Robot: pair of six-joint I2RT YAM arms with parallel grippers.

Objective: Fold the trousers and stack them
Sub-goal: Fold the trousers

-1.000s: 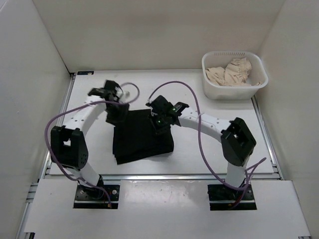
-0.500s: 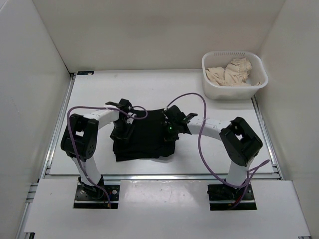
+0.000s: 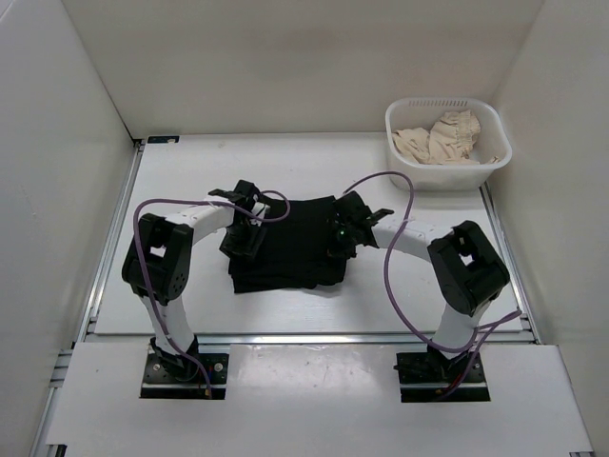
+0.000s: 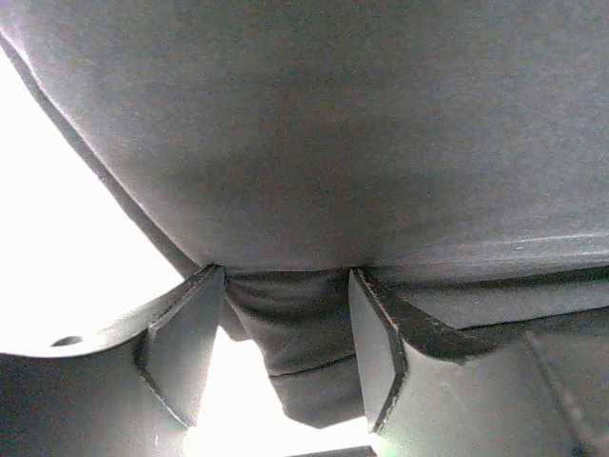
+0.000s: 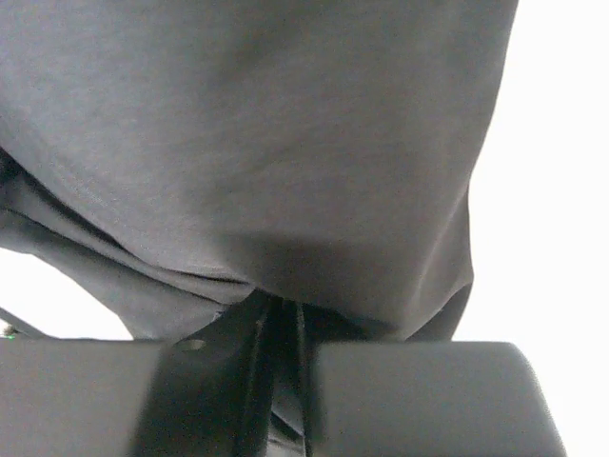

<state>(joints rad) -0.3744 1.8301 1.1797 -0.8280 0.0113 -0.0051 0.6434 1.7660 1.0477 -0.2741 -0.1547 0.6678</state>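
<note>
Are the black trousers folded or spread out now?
Folded: the trousers lie as a compact rectangular bundle with layered edges, held between both grippers.
</note>
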